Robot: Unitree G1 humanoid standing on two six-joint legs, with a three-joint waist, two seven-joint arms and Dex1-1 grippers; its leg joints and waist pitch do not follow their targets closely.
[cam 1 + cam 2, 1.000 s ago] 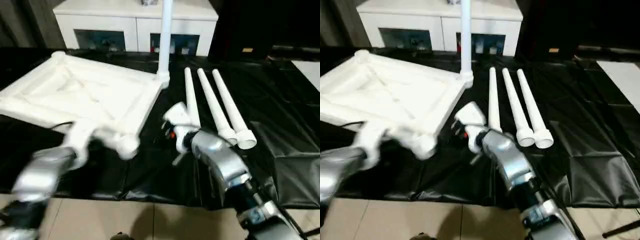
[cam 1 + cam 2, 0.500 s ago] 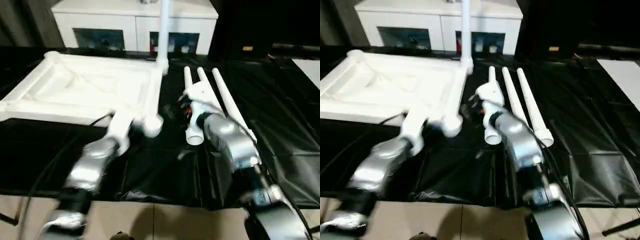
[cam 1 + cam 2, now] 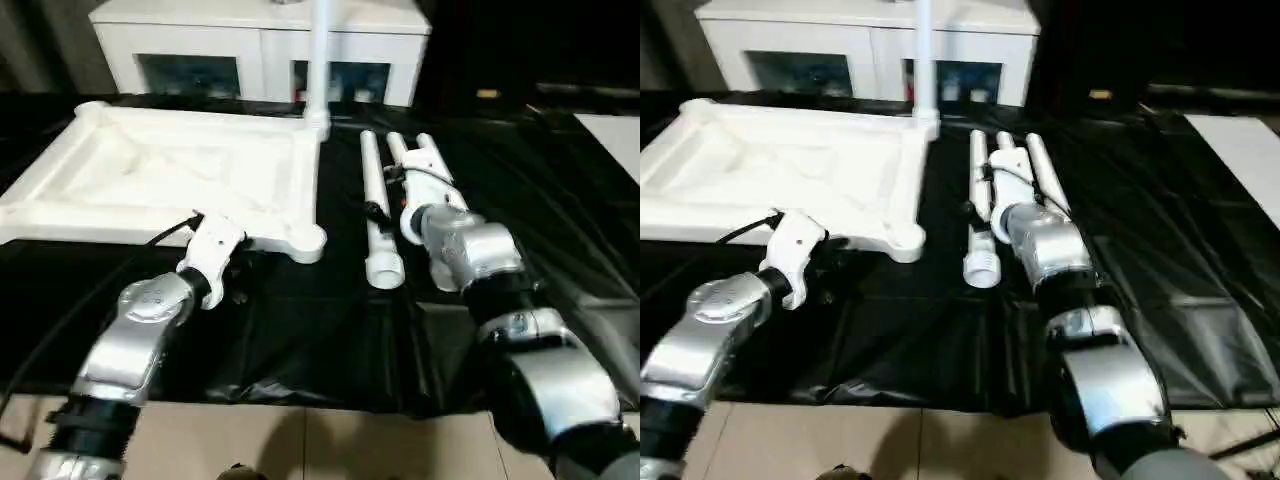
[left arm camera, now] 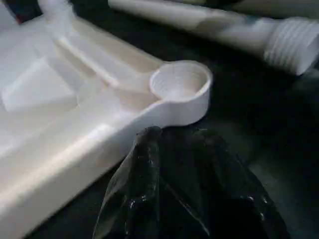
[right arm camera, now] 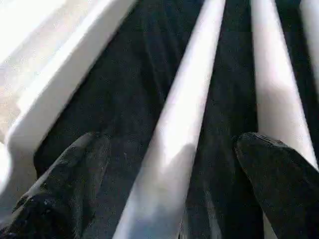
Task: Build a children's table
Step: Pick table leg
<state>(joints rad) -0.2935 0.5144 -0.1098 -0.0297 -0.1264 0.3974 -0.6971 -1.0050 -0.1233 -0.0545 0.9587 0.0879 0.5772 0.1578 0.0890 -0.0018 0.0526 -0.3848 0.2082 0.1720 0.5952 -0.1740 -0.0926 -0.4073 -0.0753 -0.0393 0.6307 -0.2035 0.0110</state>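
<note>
Tabletop (image 3: 170, 180) upside down on black sheet (image 3: 560, 230), one leg (image 3: 321, 60) upright in far socket. Right gripper (image 5: 169, 164) fingers (image 5: 279, 179) spread astride loose leg (image 3: 377, 215). Left gripper (image 4: 169, 149) fingers (image 4: 139, 169) pressed together beside near socket (image 4: 180, 82).

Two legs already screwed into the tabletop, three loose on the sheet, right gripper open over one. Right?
No, one leg stands in the tabletop, at its far corner, per the left eye view. Three legs lie loose; the right gripper is open astride one.
</note>
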